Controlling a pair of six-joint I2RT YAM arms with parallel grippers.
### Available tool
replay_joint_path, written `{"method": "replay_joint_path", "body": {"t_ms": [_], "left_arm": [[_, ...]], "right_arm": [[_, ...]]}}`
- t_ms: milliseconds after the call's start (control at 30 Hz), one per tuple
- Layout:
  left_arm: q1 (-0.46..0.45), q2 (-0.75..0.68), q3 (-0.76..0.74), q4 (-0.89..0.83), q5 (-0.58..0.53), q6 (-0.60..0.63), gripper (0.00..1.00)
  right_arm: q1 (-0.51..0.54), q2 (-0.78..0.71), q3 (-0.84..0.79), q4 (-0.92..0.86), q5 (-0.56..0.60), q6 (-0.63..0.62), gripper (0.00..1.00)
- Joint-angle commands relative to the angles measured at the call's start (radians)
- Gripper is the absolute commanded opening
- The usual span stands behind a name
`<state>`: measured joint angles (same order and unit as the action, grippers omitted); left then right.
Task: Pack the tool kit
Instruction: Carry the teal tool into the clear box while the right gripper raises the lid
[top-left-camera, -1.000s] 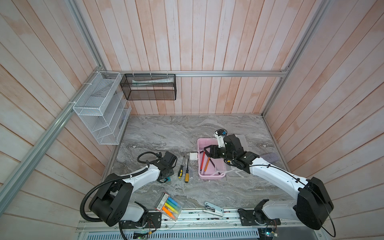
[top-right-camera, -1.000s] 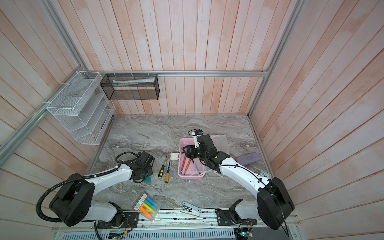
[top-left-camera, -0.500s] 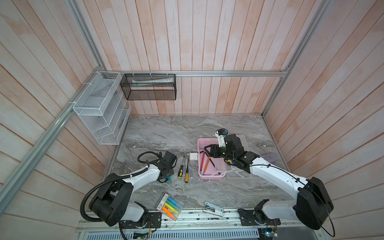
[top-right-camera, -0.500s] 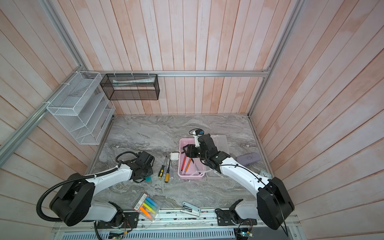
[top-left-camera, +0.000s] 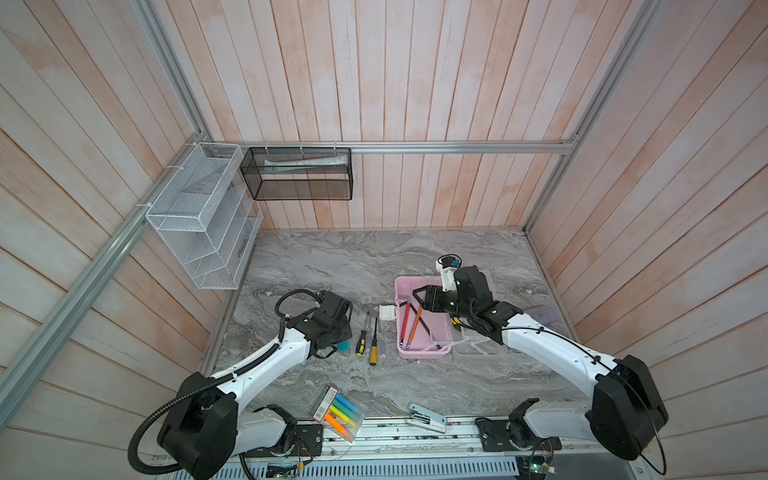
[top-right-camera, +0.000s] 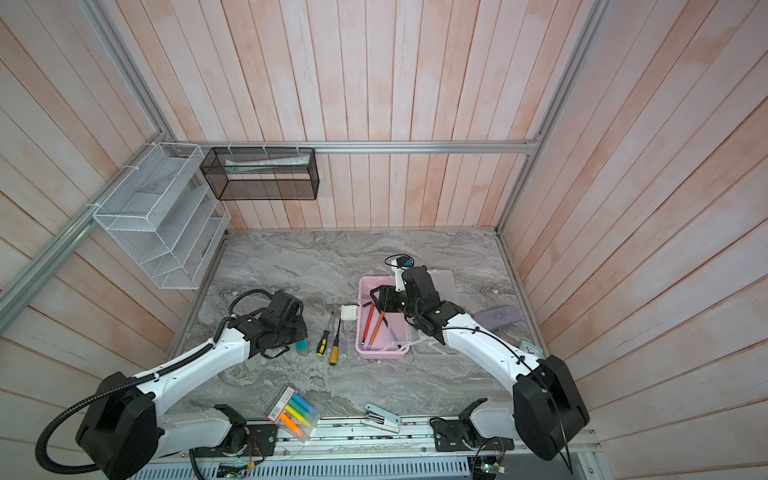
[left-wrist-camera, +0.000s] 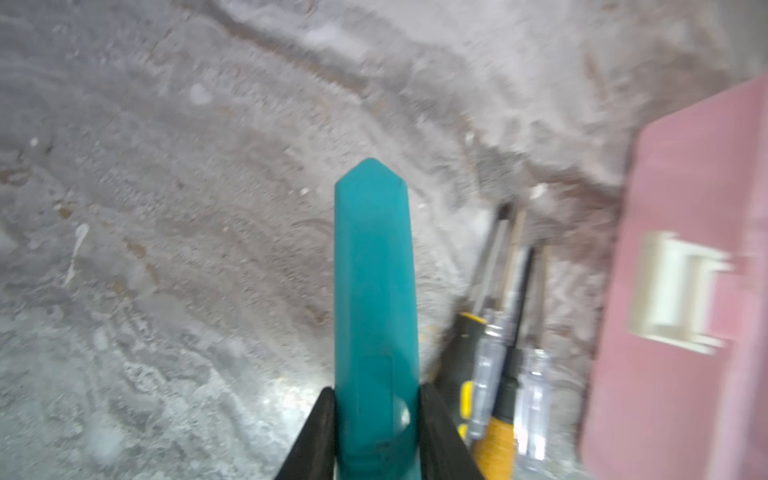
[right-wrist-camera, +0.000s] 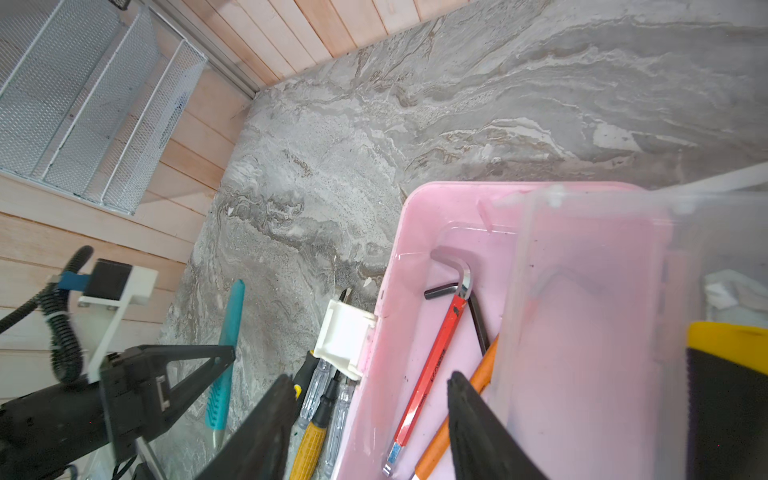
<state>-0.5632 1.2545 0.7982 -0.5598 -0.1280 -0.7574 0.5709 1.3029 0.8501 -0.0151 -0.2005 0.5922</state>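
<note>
The left gripper (left-wrist-camera: 376, 399) was clamped on a teal plastic utility knife (left-wrist-camera: 374, 270) beside 4 loose screwdrivers (top-left-camera: 371, 340). The right gripper (right-wrist-camera: 368, 386) hung, jaws apart, over the open pale pink plastic box (top-left-camera: 422, 353) containing hex keys (right-wrist-camera: 432, 361), on the grey marbled table (top-left-camera: 332, 257).

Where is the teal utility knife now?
The teal utility knife is clamped in the left gripper, left of centre in both top views, just left of the screwdrivers.

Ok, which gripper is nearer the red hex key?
Right. The right gripper hangs open over the pink box, close to the red hex key; the left gripper, holding a teal knife, sits outside, beyond the screwdrivers.
</note>
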Motion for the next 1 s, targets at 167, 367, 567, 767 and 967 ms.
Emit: {"method": "replay_joint_path", "body": {"t_ms": [167, 367, 567, 767, 967], "left_arm": [[-0.166, 0.143, 0.256, 0.12, 0.086, 0.028, 0.0], [-0.25, 0.331, 0.443, 0.218, 0.117, 0.04, 0.0], [-0.307, 0.501, 0.609, 0.241, 0.144, 0.05, 0.0], [-0.326, 0.6, 0.678, 0.25, 0.167, 0.02, 0.0], [-0.349, 0.671, 0.74, 0.233, 0.149, 0.019, 0.0]], "right_arm": [[-0.134, -0.144, -0.016, -0.02, -0.011, 0.002, 0.56], [-0.197, -0.218, -0.021, -0.068, 0.019, -0.022, 0.56], [-0.224, -0.26, -0.038, -0.079, 0.006, -0.03, 0.56], [-0.234, -0.304, -0.074, -0.08, 0.003, -0.028, 0.56], [-0.25, -0.324, -0.106, -0.078, -0.014, -0.034, 0.56]]}}
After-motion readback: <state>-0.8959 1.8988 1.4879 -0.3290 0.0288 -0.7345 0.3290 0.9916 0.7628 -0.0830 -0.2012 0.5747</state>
